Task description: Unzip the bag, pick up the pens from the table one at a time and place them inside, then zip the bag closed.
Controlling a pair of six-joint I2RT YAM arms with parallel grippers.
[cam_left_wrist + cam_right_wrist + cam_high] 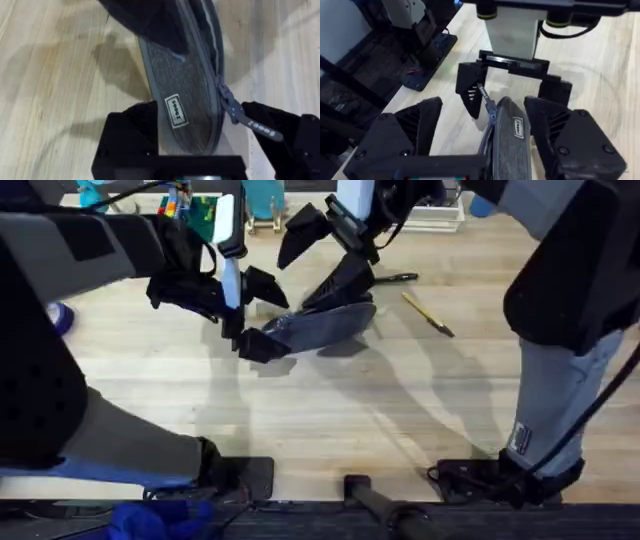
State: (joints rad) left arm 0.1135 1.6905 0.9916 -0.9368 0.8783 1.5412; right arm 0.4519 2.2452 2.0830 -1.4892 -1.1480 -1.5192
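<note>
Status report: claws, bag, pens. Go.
Left claw straddles the bag end, open. Right claw open over its other end. Black pen and yellow pen lie on the table.

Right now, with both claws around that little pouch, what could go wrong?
The bag sits between the open left gripper fingers, its zipper pull flopped to one side, so a closing grab could miss it. The right gripper crowds the other end, so the arms might collide. A shove could knock the yellow pen.

The overhead view looks down and forward over the bench (300,410); both wrist views sit above the bag (320,325), the right one higher, facing each other from its opposite ends.
</note>
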